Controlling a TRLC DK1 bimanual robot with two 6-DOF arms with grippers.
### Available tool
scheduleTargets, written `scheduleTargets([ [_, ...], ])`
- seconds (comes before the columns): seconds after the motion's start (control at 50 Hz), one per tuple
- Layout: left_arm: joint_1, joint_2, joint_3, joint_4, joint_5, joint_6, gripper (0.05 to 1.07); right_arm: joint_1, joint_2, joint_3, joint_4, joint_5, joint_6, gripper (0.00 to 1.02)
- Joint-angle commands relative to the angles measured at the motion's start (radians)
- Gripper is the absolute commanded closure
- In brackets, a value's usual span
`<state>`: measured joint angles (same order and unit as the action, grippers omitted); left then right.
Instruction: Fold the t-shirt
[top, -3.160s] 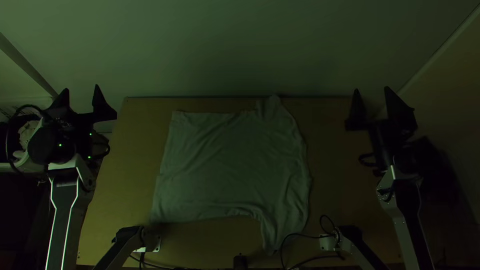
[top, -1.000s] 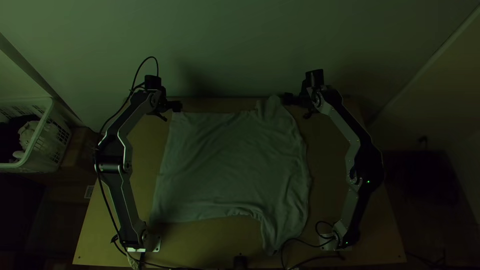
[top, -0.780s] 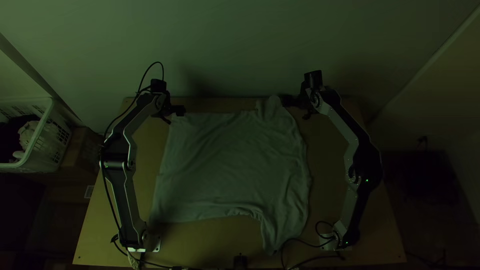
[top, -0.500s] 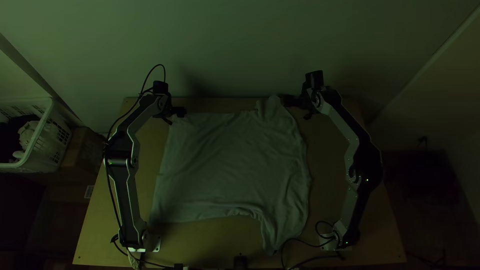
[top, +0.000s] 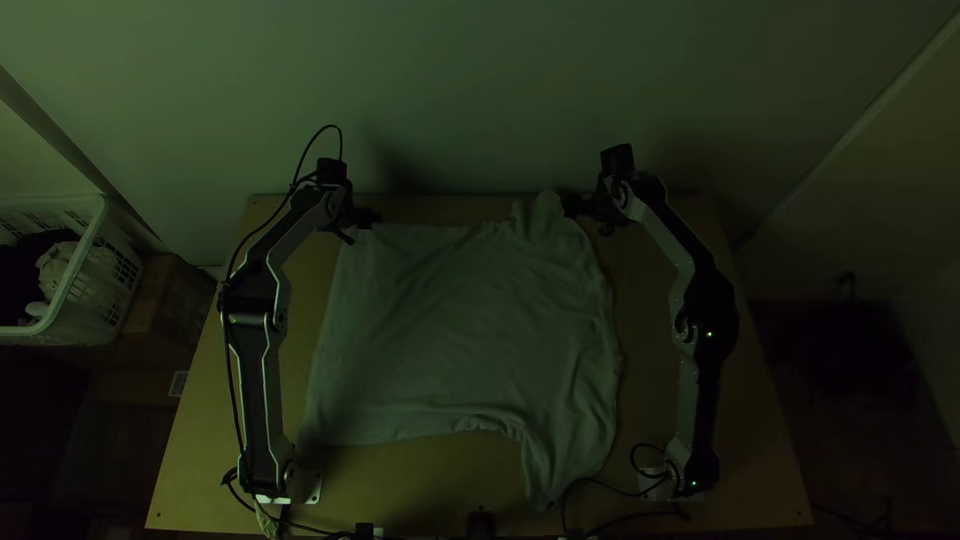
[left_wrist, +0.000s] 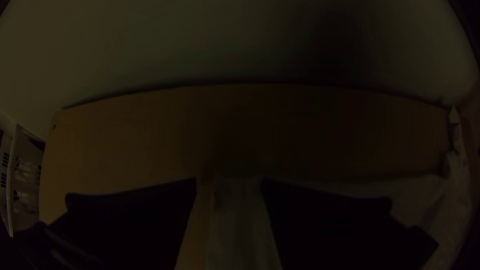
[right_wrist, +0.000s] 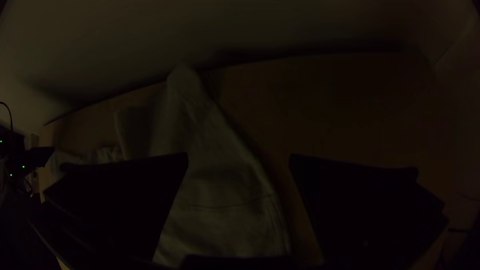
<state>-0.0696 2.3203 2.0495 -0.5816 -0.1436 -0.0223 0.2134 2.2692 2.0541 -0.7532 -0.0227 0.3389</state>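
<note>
1 t-shirt (top: 470, 330) spread on 1 surface (top: 755, 480) | left gripper (top: 360, 226) held open at its far left corner | right gripper (top: 588, 218) held open by its far right corner | 1 basket (top: 92, 300) placed left

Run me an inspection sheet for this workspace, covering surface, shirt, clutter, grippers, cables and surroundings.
Surface: light wooden table, dimly lit.
Job's things: t-shirt spread with shallow wrinkles, unfolded; one sleeve toward the near edge, the other toward the far edge.
Clutter: small dark object at the near edge.
Grippers: left gripper open at the shirt's far left corner; right gripper open near the far sleeve.
Cables: black cable along the left arm; others near both bases.
Surroundings: wall beyond the table; white basket at left, holding cloth.
</note>
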Motion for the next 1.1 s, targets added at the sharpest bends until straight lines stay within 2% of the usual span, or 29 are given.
scheduleTargets([
  [0.0,-0.006,0.022,0.038,-0.012,-0.005,0.010,0.81,-0.011,0.102,0.152,-0.090,0.003,0.031,0.10],
  [0.06,-0.006,0.019,0.047,-0.012,-0.004,0.007,1.02,-0.011,0.142,0.221,-0.133,0.003,0.034,0.10],
  [0.08,-0.004,0.017,0.047,-0.012,-0.002,0.005,1.05,-0.011,0.145,0.222,-0.133,0.003,0.034,0.10],
  [0.18,-0.004,0.005,0.047,-0.023,-0.002,-0.004,1.04,-0.003,0.161,0.224,-0.132,0.003,0.038,0.10],
  [0.28,-0.004,-0.002,0.047,-0.030,-0.002,-0.013,1.04,0.000,0.184,0.224,-0.126,0.003,0.040,0.19],
  [0.38,-0.004,-0.006,0.047,-0.030,-0.004,-0.010,1.04,0.003,0.210,0.224,-0.124,0.004,0.038,0.21],
  [0.54,-0.006,-0.010,0.047,-0.034,-0.004,-0.010,1.04,0.000,0.242,0.224,-0.101,0.007,0.038,0.42],
  [0.7,-0.009,-0.012,0.047,-0.043,-0.004,-0.011,1.04,-0.002,0.265,0.225,-0.097,0.007,0.051,0.43],
  [0.8,-0.010,-0.012,0.047,-0.047,-0.004,-0.011,1.04,0.000,0.274,0.225,-0.084,0.006,0.049,0.72],
  [0.92,-0.010,-0.018,0.049,-0.049,-0.004,-0.011,1.04,0.006,0.274,0.227,-0.084,0.006,0.043,0.76],
  [1.08,-0.001,-0.024,0.049,-0.052,-0.004,-0.013,1.04,0.015,0.270,0.236,-0.081,0.006,0.026,0.93],
])
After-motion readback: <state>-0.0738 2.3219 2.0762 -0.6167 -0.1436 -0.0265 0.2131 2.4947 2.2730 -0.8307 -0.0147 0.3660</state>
